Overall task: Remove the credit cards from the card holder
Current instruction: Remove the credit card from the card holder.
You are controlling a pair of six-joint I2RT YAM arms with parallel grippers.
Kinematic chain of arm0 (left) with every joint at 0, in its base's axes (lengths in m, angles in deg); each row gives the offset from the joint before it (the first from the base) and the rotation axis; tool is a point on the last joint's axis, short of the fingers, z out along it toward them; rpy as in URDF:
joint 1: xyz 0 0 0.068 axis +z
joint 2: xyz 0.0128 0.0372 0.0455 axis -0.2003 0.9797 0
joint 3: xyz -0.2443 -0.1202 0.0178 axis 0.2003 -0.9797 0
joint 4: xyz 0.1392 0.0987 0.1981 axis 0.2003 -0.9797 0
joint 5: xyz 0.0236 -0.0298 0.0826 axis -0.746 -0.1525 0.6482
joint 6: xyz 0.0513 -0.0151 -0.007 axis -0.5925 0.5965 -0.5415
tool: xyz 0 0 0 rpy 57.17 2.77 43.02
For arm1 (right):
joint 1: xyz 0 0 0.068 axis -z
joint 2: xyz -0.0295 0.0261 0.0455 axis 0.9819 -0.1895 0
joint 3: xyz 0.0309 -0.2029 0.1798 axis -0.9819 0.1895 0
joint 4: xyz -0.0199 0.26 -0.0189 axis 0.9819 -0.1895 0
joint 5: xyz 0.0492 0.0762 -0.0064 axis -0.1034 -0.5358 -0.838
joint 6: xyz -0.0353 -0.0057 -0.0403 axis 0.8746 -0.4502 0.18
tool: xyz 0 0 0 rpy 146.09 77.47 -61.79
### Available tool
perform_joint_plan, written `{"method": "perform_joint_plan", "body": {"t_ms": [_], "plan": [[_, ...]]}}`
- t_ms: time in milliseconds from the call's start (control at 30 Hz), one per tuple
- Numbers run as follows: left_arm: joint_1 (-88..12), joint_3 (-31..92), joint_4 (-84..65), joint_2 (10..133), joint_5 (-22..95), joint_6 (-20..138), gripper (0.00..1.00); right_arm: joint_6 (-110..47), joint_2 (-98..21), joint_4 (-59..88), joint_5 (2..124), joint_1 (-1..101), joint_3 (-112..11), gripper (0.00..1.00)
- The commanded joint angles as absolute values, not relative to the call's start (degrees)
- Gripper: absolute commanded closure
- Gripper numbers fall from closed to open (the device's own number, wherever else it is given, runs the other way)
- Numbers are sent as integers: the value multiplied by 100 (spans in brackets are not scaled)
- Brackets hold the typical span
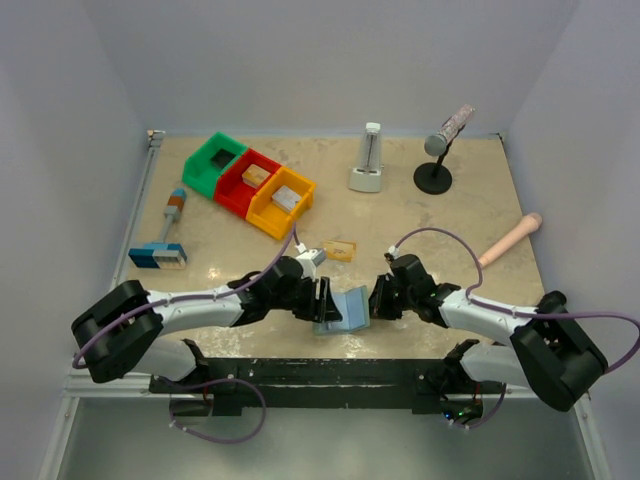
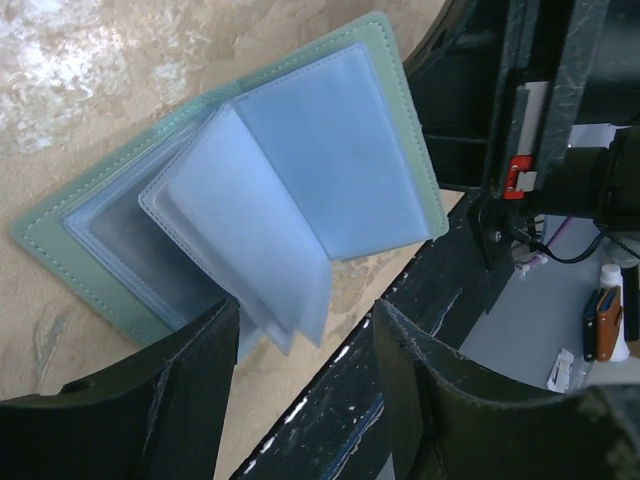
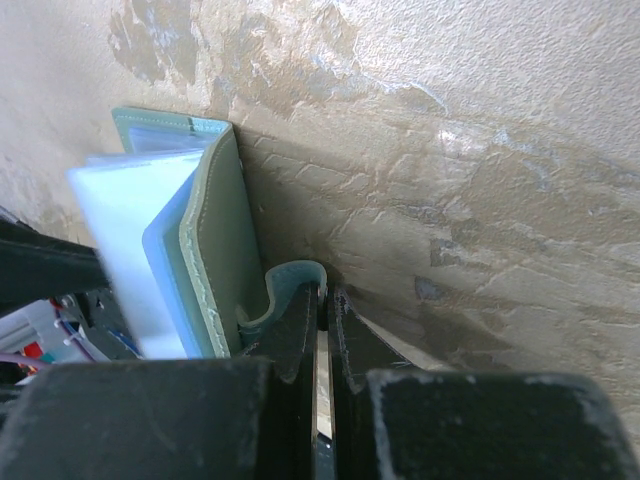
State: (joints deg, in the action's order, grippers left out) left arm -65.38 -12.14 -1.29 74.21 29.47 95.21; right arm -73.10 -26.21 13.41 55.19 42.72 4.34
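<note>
Right gripper [image 3: 322, 300] is clamped shut on the small side tab [image 3: 290, 280] of the holder [image 3: 215, 240]; in its wrist view, low centre, the two fingers press together with the curled tab pinched at their tips. Left gripper [image 2: 305, 345] stands about half wide at the bottom of its wrist view. The lower corner of the clear sleeves [image 2: 250, 240] dips into the gap between the jaws, and neither finger visibly presses on it.

The holder lies open, its pale teal cover only partly on the table [image 1: 450, 230], the half by the right gripper tilted up, and the sleeves fanned up from the spine. In the top view it sits low centre, between the two grippers at the near table edge. Whether any sleeve has a card in it cannot be told.

One orange-gold card [image 1: 340, 250] lies flat on the table just above the grippers in the top view, apart from the holder.

At upper left a green bin [image 1: 200, 175], a red bin [image 1: 232, 195] and an orange bin [image 1: 265, 220] stand in a slanted row, touching. A tan block [image 1: 256, 175] is in the red bin and a grey block [image 1: 285, 198] in the orange one.
</note>
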Motion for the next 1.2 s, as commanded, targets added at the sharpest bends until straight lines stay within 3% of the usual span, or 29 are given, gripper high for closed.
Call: {"method": "perform_joint_plan", "body": {"t_ms": [0, 800, 1000, 1167], "plan": [[-6587, -908, 230, 7428, 2727, 9339, 40, -7277, -2757, 1238, 5589, 4243, 411, 100], [-6657, -635, -60, 7709, 2876, 9233, 41, -7312, -2678, 1273, 5641, 4234, 543, 99], [-6657, -731, -350, 7621, 3245, 9180, 41, -7391, -2205, 1089, 5755, 4234, 622, 72], [-6648, -819, -368, 7446, 3351, 9233, 41, -7426, -1484, 790, 5958, 4243, 666, 63]]}}
